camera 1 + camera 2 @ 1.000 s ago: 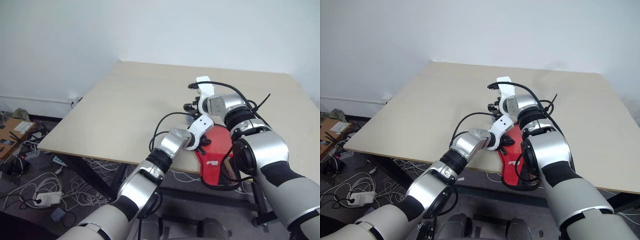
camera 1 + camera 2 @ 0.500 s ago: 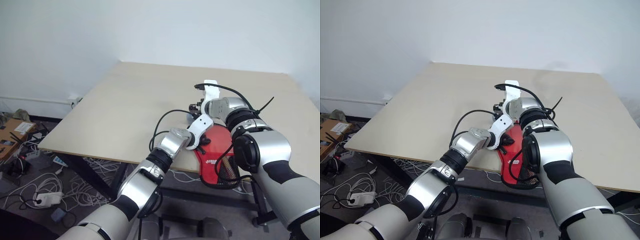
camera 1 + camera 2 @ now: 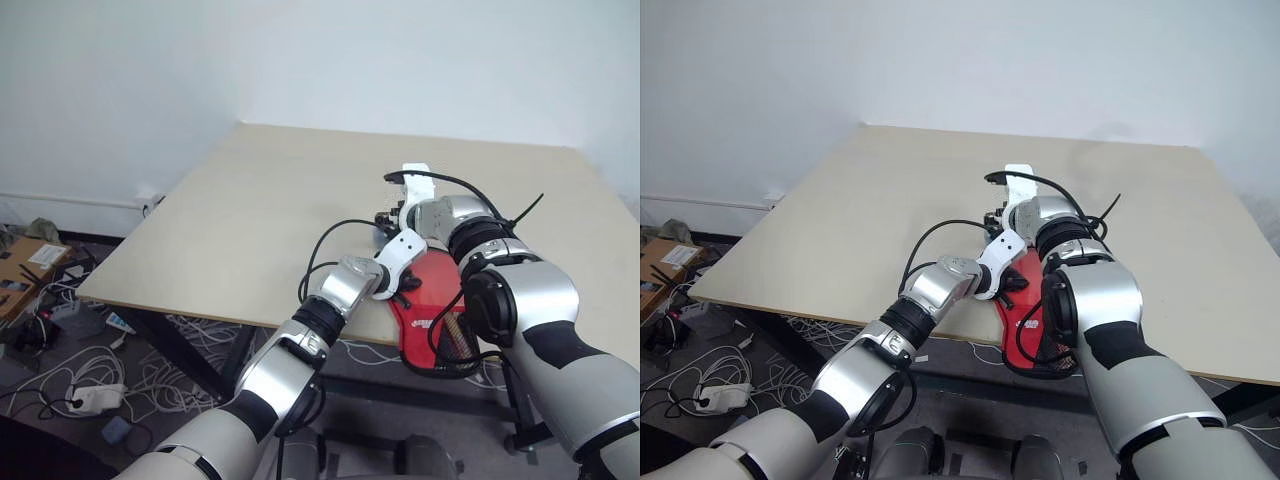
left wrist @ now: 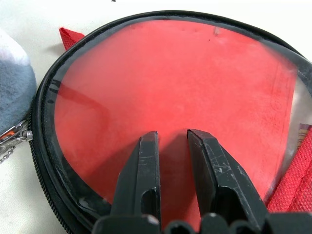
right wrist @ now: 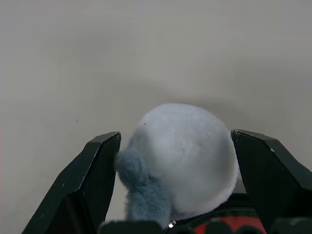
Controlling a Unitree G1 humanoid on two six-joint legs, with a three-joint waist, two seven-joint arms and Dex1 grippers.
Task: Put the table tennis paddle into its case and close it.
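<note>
The red case lies at the table's near edge, partly over it. Through its clear panel the table tennis paddle's red face shows inside, ringed by black edging. My left gripper rests on that panel, fingers shut with nothing between them; in the head view it sits on the case's far end. A fluffy white and grey-blue ball lies just beyond the case. My right gripper is open, one finger on each side of the ball.
The tan table stretches bare to the left and behind the case. Cables and a power strip litter the floor at the left, beside a cardboard box. A white wall stands behind.
My right wrist has rolled a little and settled slightly lower over the ball. The left gripper and the case have stayed put.
</note>
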